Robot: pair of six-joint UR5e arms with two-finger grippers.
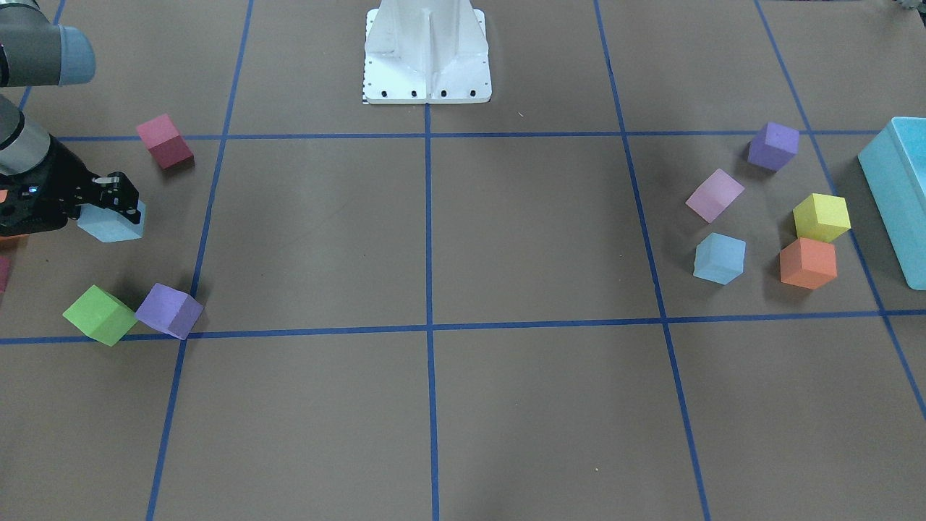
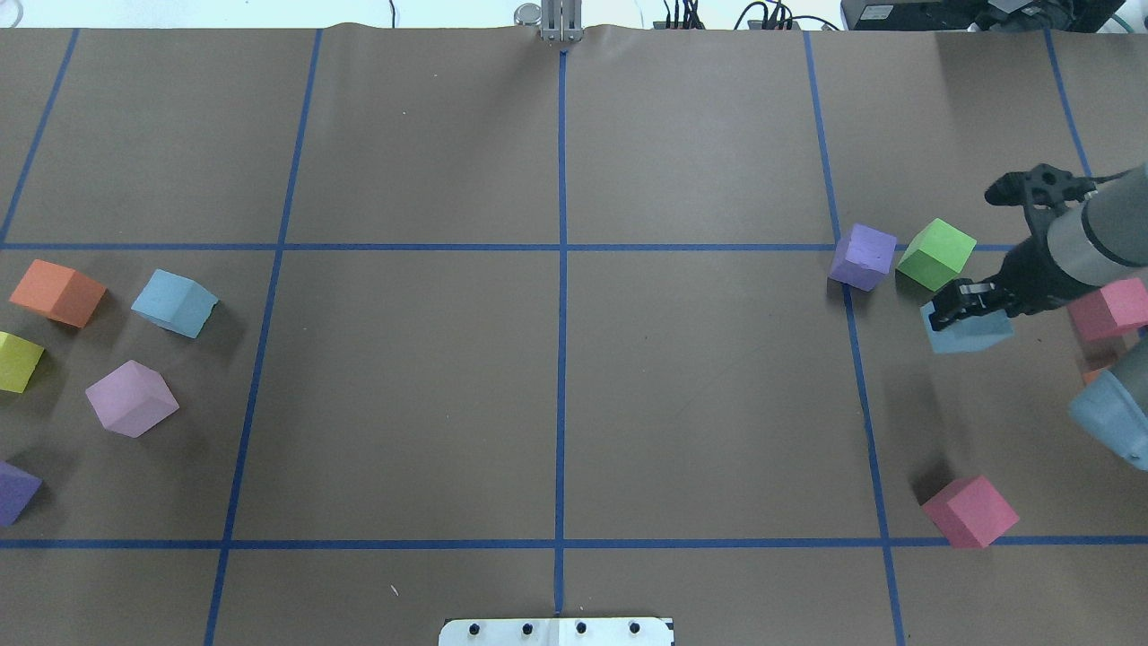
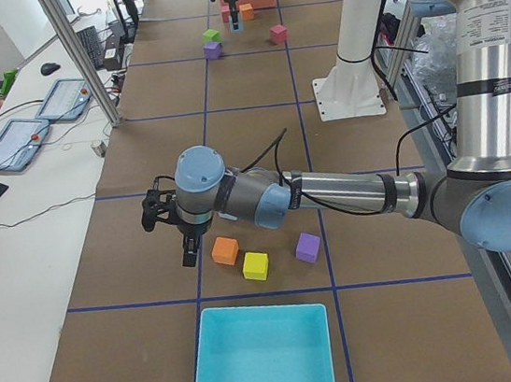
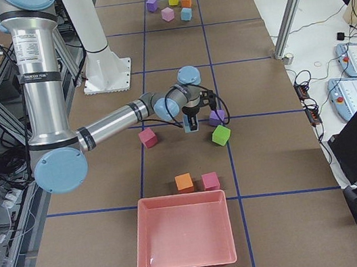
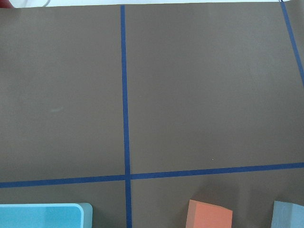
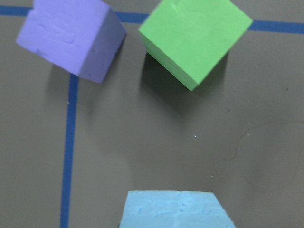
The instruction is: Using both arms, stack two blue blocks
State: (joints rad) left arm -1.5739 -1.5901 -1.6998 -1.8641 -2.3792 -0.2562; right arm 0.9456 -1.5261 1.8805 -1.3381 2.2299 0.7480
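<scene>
One blue block (image 2: pixel 973 334) sits between the fingers of my right gripper (image 2: pixel 961 307) at the table's right side. The gripper looks closed on it. The block also shows in the front view (image 1: pixel 108 226) under the gripper (image 1: pixel 116 202), and at the bottom of the right wrist view (image 6: pixel 175 211). The second blue block (image 2: pixel 175 302) lies free at the table's far left, on the right in the front view (image 1: pixel 719 258); its edge shows in the left wrist view (image 5: pixel 289 214). My left gripper (image 3: pixel 190 256) hangs near it, seen only from the side, so I cannot tell whether it is open or shut.
A purple cube (image 2: pixel 863 257) and a green cube (image 2: pixel 935 253) lie just beyond the held block, with red-pink cubes (image 2: pixel 970 511) nearby. Orange (image 2: pixel 57 292), yellow (image 2: pixel 18 361) and lilac (image 2: pixel 132 397) cubes surround the left block. A teal box (image 1: pixel 901 195) and a pink tray (image 4: pixel 183 230) stand at the table's ends.
</scene>
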